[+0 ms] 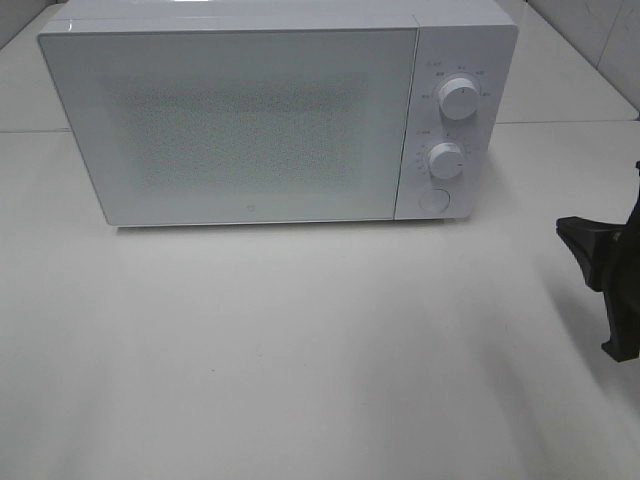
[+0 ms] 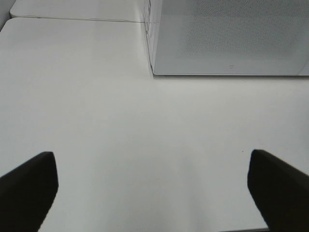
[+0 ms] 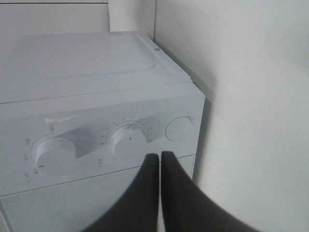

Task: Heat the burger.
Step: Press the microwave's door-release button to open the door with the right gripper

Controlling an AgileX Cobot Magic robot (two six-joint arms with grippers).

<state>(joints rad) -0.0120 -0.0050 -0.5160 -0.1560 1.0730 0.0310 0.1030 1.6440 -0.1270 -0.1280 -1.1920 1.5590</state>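
Note:
The burger is out of view in every frame. A white microwave point(image 1: 240, 120) stands at the back of the table with its door shut; it also shows in the left wrist view point(image 2: 231, 38) and the right wrist view point(image 3: 87, 67). My right gripper point(image 3: 160, 157) is shut on nothing, its tips together and pointing at the control panel near the lower knob point(image 3: 129, 137). The right arm point(image 1: 615, 290) hangs at the right edge of the table, right of the microwave. My left gripper point(image 2: 150, 159) is open and empty above bare table in front of the microwave's left corner.
The panel carries an upper knob point(image 1: 458, 97), a lower knob point(image 1: 445, 160) and a round button point(image 1: 433, 199). A white table point(image 1: 300, 350) stretches in front of the microwave. A tiled wall stands at the back right.

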